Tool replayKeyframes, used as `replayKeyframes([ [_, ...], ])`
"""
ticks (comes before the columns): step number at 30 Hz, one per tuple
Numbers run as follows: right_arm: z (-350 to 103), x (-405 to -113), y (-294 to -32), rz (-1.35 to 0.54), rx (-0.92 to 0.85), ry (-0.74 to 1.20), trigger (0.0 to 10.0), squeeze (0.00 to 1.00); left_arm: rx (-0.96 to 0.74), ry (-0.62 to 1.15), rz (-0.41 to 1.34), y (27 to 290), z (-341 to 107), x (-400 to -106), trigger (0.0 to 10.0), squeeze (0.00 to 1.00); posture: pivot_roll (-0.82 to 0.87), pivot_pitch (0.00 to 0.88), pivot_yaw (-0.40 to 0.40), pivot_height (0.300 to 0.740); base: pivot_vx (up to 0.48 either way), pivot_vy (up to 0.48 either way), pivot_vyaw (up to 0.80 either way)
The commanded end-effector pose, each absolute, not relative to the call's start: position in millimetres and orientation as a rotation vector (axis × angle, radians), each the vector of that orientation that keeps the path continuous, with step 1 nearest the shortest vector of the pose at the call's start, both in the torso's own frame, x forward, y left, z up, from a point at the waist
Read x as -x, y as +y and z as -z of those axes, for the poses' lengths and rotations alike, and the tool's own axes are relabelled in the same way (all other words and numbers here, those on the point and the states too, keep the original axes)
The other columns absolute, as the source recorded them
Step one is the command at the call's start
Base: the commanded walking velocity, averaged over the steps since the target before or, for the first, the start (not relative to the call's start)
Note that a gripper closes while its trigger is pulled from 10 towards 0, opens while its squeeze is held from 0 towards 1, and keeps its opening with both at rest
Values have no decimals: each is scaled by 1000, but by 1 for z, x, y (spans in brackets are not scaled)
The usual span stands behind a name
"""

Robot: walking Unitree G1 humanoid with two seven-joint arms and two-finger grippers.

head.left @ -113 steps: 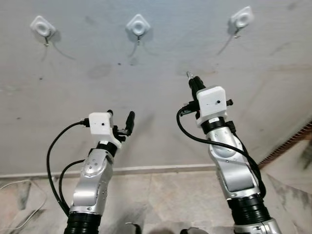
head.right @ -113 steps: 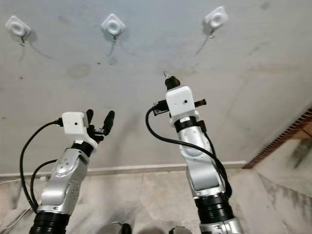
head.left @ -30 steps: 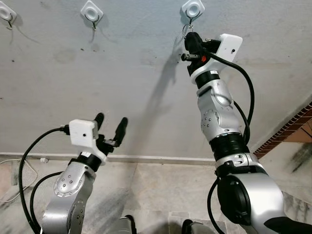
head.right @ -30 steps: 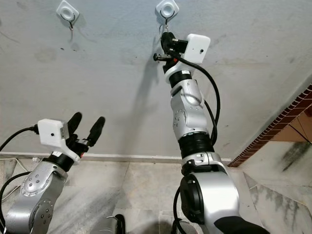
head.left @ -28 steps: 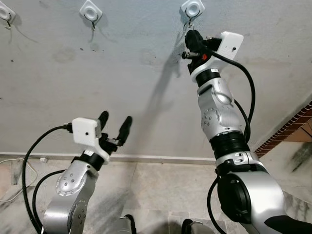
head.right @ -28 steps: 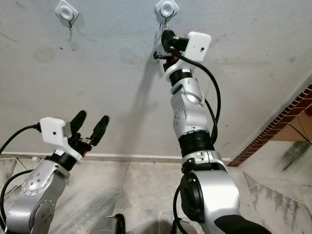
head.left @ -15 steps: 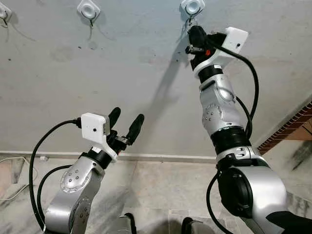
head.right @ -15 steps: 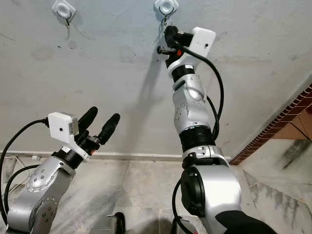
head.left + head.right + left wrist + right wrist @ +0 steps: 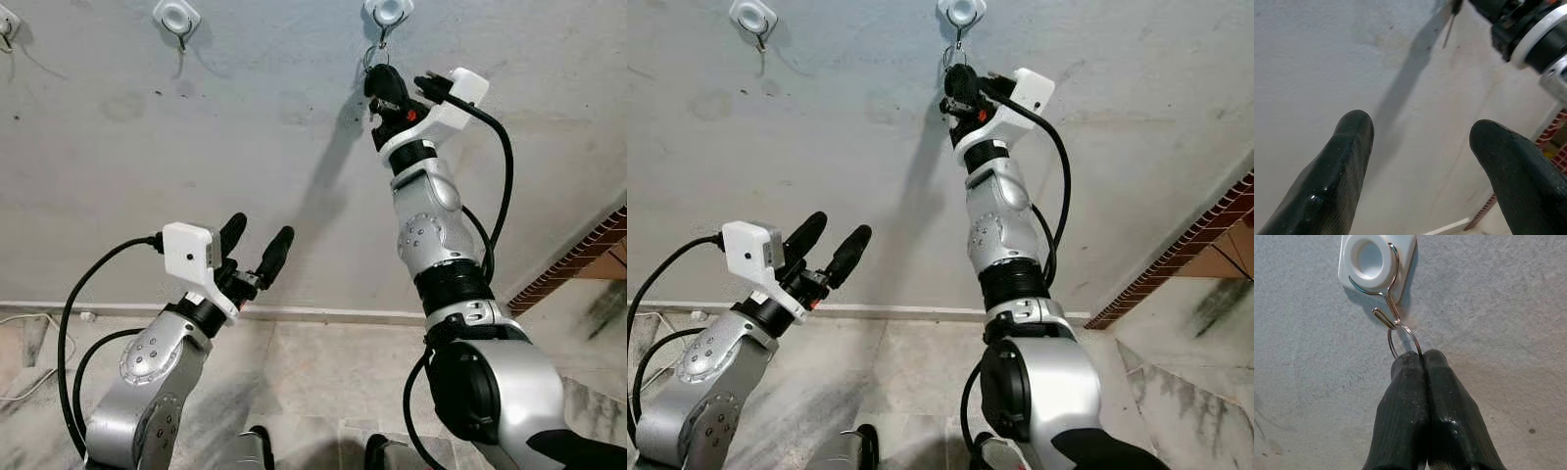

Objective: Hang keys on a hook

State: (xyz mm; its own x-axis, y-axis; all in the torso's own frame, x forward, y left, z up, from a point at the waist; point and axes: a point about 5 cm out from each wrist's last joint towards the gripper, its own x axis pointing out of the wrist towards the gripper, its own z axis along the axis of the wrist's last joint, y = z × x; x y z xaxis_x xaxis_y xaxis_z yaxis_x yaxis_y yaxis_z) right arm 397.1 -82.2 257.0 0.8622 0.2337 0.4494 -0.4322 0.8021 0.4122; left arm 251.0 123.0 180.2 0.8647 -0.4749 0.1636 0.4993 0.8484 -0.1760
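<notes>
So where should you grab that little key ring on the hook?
By its bottom arc, from below, as the right end effector does now, shut on the key ring. The ring hangs under the wire hook, so its top must stay free to sit on it.

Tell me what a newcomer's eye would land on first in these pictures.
First, the right gripper raised high against the grey wall, fingers pinched shut on a thin key ring looped on the wire of a white wall hook. Next, the left gripper lower down, fingers spread and holding nothing. Another white hook sits further left on the wall.
</notes>
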Motion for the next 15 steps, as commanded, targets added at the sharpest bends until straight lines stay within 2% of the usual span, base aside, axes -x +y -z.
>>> replayKeyframes([
  [1,-233,-396,-76,-365,-535,-285,10000,0,205,-119,561,118,-185,-248,10000,0,217,244,57,740,0,0,0],
  [4,-231,-395,-74,-375,-542,-274,10000,0,203,-117,567,117,-185,-248,10000,0,216,242,56,740,0,0,0],
  [5,-230,-395,-74,-377,-545,-270,10000,1000,201,-115,564,118,-184,-248,10000,0,214,241,55,740,0,0,0],
  [12,-231,-393,-74,-361,-426,-302,10000,1000,209,-114,561,116,-185,-249,10000,0,211,236,50,740,0,0,0],
  [15,-238,-387,-72,-361,-200,-386,10000,1000,220,-118,578,111,-185,-249,10000,0,198,227,44,740,0,0,0],
])
